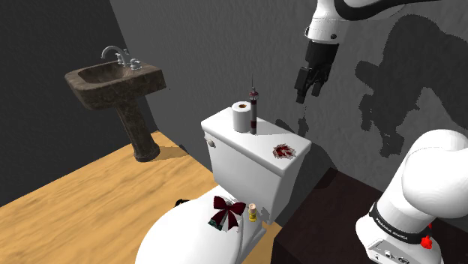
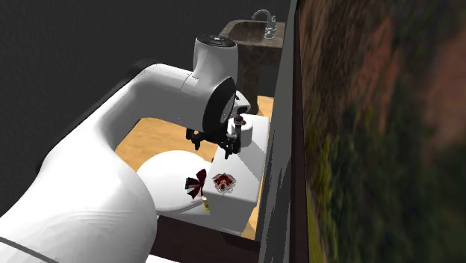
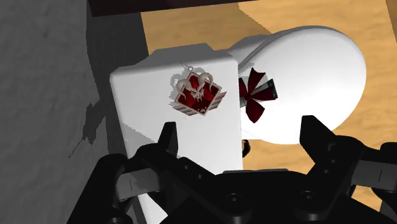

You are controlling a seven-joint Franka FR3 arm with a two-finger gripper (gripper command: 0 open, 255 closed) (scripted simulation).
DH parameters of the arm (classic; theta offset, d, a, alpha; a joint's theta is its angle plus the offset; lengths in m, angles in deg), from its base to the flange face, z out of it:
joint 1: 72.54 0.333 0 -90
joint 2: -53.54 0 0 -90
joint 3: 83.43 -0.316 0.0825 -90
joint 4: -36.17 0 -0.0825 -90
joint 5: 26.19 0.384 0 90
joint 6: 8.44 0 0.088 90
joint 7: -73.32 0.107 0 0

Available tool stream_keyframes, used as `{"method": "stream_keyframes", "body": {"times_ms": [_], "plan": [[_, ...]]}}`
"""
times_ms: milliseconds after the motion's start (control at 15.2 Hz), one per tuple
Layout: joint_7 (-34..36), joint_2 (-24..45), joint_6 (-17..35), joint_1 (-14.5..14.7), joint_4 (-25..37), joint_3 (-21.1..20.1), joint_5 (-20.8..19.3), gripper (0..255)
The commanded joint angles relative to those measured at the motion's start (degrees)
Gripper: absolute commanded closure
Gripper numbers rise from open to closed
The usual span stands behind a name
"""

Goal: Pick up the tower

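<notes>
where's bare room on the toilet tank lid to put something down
Free: the middle of the tank lid, between the tower and the red ornament. Crowded: the end where the roll stands right beside the tower.

Claw (image 1: 304, 96) hanging high, wide open and holding nothing.
The white arm (image 1: 431, 176) is arching up and bending over, the wrist is pointing the black claw steeply downward, and its two fingers (image 3: 168, 137) are standing well apart.

Tower (image 1: 253, 112): I see a slim, dark red model with a thin spire on top.
Pose: upright.
Place: on the white toilet tank lid (image 1: 259, 148), just beside the toilet roll (image 1: 241, 117), on the shoulder view's right of it.
</notes>
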Motion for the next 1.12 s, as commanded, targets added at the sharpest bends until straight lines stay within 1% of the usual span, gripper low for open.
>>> {"method": "stream_keyframes", "body": {"times_ms": [0,264,528,792,1056], "plan": [[0.0,0.0,0.0,0.0,0.0,0.0,0.0,0],[-3.9,7.8,6.7,0.9,2.8,2.4,0.9,0],[-8.0,15.9,12.2,2.1,6.8,4.7,2.8,0],[-12.6,24.2,16.3,3.5,12.2,6.8,5.7,0],[-17.4,32.6,19.0,4.5,18.9,8.7,9.6,0]]}}
